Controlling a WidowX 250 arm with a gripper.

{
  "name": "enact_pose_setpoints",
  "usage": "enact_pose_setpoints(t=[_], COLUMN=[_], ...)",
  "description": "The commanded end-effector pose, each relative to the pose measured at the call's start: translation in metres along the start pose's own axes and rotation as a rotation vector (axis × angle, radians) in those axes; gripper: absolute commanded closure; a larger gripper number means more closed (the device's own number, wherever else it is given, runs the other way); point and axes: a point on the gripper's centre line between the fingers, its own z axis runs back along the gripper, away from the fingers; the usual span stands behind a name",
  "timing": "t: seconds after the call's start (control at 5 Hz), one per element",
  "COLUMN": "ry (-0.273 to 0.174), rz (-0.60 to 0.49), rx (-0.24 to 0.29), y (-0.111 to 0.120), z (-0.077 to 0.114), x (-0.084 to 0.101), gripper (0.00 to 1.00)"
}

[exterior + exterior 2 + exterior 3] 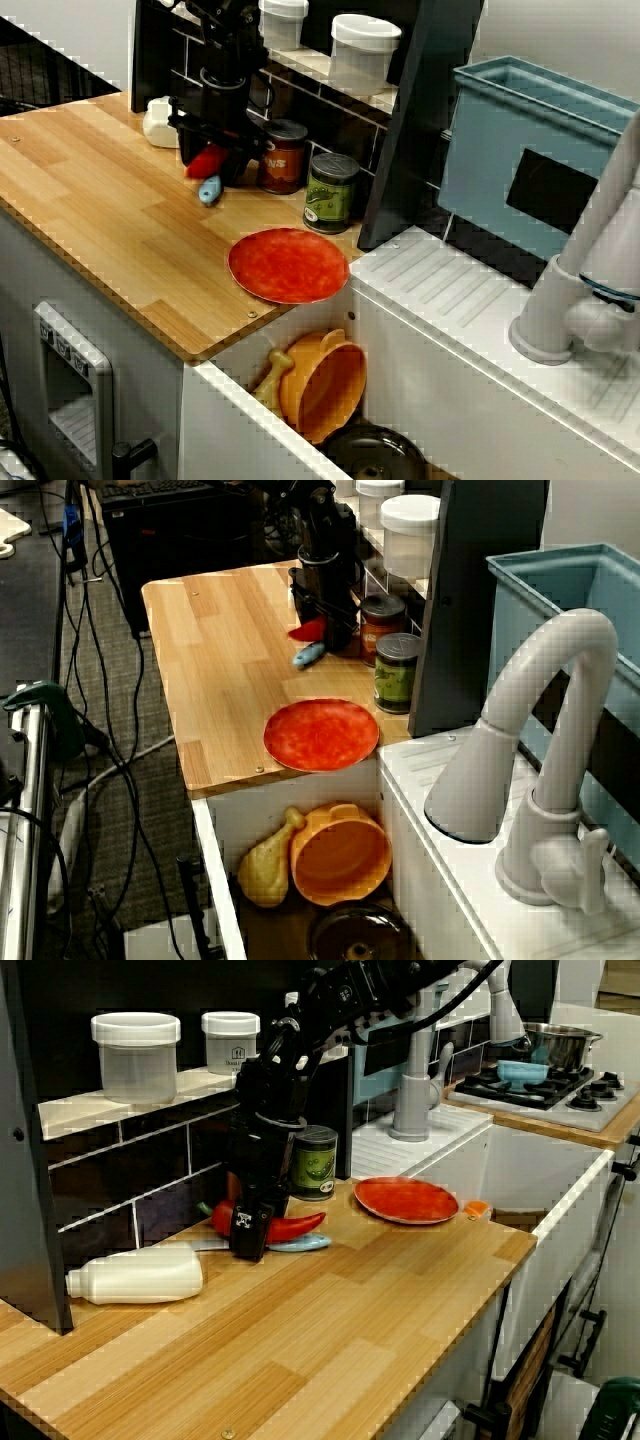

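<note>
Wooden counter (380, 1300): arm (275, 1100) vertical, fingers (250, 1228) astride red pepper (295, 1226).

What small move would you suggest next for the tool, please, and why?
Probably a short, straight lift, once the grip is sure: the tool sits down on the red pepper, which lies on the counter right beside a blue-handled utensil, so sliding sideways might drag that along.

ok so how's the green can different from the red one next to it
The green can has a green label, while the red can has a red-brown one. The green can stands nearer the red plate, and the red can is right beside the gripper. Both stand upright, side by side, and both have dark lids.
</note>
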Motion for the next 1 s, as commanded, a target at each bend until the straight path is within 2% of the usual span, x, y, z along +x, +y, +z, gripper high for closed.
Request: enact_pose_setpoints(t=[0.0,0.2,0.8], ry=[-0.047,-0.038,0.088], rz=[0.001,0.001,-0.019], rx=[-0.015,-0.022,-0.145], y=[0.012,0.015,0.038], z=[0.021,0.023,0.063], x=[-0.004,-0.007,-0.013], gripper=[1.00,1.00,1.00])
